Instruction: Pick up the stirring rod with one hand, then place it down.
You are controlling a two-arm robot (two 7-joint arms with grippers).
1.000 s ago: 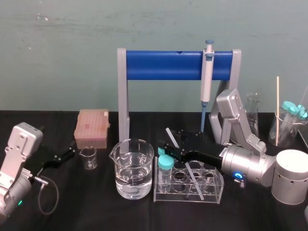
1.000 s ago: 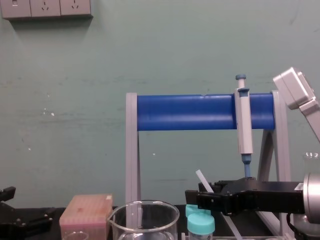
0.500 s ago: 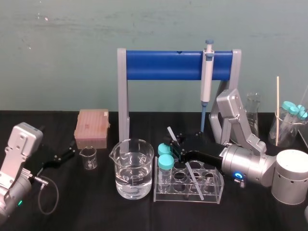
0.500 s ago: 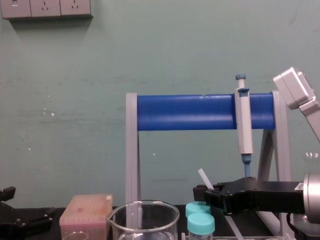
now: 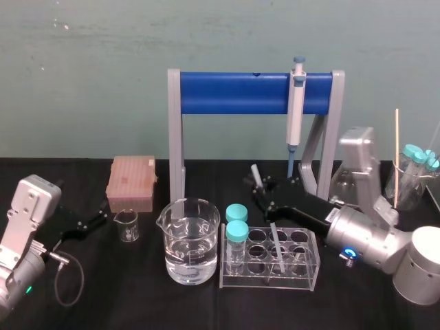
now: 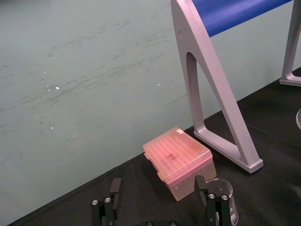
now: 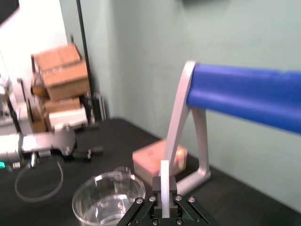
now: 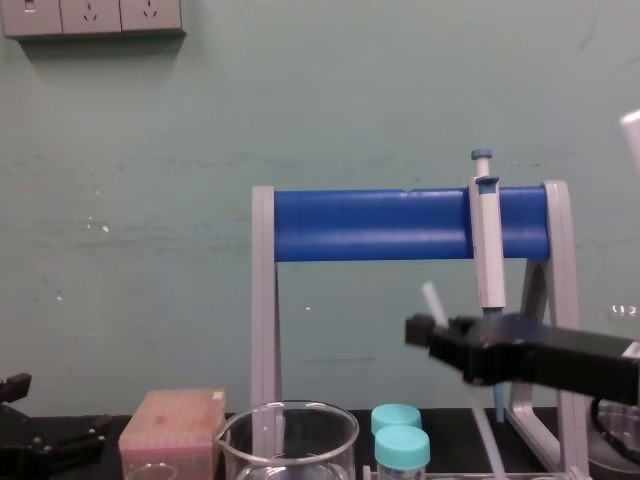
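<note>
Nearest the robot, a glass beaker (image 5: pixel 187 240) of water is standing on the black table (image 5: pixel 137 299), and just beside it on the right a clear tube rack (image 5: pixel 265 278) is holding two teal-capped tubes (image 5: pixel 236 234) at its left end. The stirring rod (image 5: pixel 274 237) is slanting down into the middle of that rack, with its lower part showing among the open wells; whether its tip is touching the rack's floor cannot be told. Just behind the rack the right gripper (image 5: pixel 260 189) is reaching in from the right and pinching the rod near its upper end, jaws closed on it, so that a short stub is sticking out above the fingers; in the right wrist view the rod (image 7: pixel 164 181) is rising straight up between the jaws. Over on the left, the left gripper (image 5: pixel 102 214) is resting low by the table with its fingers (image 6: pixel 208 200) spread apart and holding nothing, near a small empty beaker (image 5: pixel 126 225). Behind that a pink lidded box (image 5: pixel 130 182) is sitting. Farther back, a grey stand with a blue crossbar (image 5: pixel 234 93) is carrying a pipette (image 5: pixel 295 113) that is hanging upright near its right end, in front of the green wall.
</note>
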